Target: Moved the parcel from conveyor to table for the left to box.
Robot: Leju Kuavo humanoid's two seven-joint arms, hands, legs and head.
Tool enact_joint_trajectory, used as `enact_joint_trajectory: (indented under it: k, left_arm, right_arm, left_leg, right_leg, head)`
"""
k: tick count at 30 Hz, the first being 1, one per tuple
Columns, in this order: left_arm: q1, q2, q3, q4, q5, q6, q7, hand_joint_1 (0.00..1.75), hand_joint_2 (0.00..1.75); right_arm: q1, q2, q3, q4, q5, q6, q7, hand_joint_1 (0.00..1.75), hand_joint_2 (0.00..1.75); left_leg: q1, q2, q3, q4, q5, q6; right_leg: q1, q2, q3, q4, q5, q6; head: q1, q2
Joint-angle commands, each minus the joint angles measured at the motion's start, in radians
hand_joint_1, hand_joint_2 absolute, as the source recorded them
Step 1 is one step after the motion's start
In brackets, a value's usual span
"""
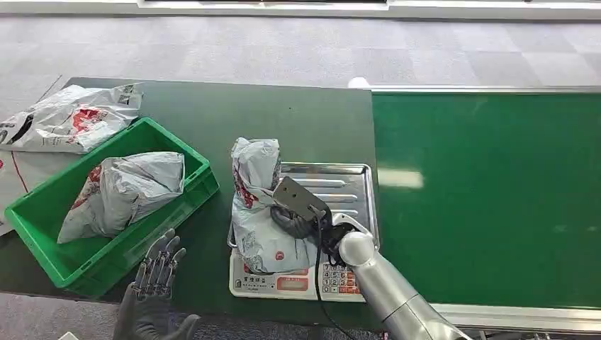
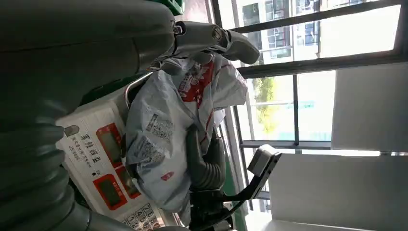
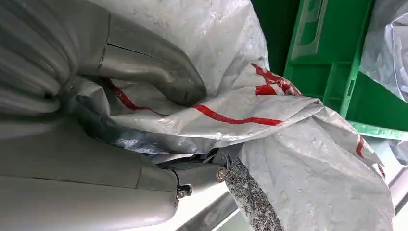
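A grey plastic parcel (image 1: 259, 205) with red print lies on the steel pan of a weighing scale (image 1: 347, 185) near the table's front edge. My right hand (image 1: 301, 225) grips the parcel's right side; in the right wrist view its thumb (image 3: 144, 60) and fingers (image 3: 96, 192) pinch the wrinkled parcel (image 3: 298, 159). In the left wrist view the parcel (image 2: 163, 139) sits above the scale's red displays (image 2: 110, 190). My left hand (image 1: 157, 280) hovers with its fingers spread, holding nothing, at the front of the green box (image 1: 42, 219). Another grey parcel (image 1: 124, 191) lies inside that box.
A third parcel (image 1: 67, 120) rests on the table beyond the box's far left corner. The green conveyor belt (image 1: 489, 191) runs along the right. The scale's keypad (image 1: 336, 280) faces the front edge, beside my right forearm (image 1: 386, 290).
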Motion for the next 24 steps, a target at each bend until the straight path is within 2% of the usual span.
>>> enact_joint_trajectory:
  k: [1,24]
  left_arm:
    - [-0.003,-0.004,0.032,0.026,-0.004,-0.001,0.003,0.00,1.75]
    - [-0.003,-0.004,0.032,0.026,-0.004,-0.001,0.003,0.00,1.75]
  right_arm:
    - [-0.026,-0.027,0.066,0.067,0.000,0.002,0.006,1.75,1.75]
    - [-0.026,-0.027,0.066,0.067,0.000,0.002,0.006,1.75,1.75]
  left_leg:
    - [0.000,0.001,0.001,-0.002,0.001,0.001]
    - [0.000,0.001,0.001,-0.001,0.000,0.001]
  right_leg:
    - [0.000,0.001,0.001,-0.002,0.001,0.000]
    - [0.000,0.000,0.001,-0.001,0.000,0.000]
  head:
    - [0.000,0.000]
    - [0.000,0.000]
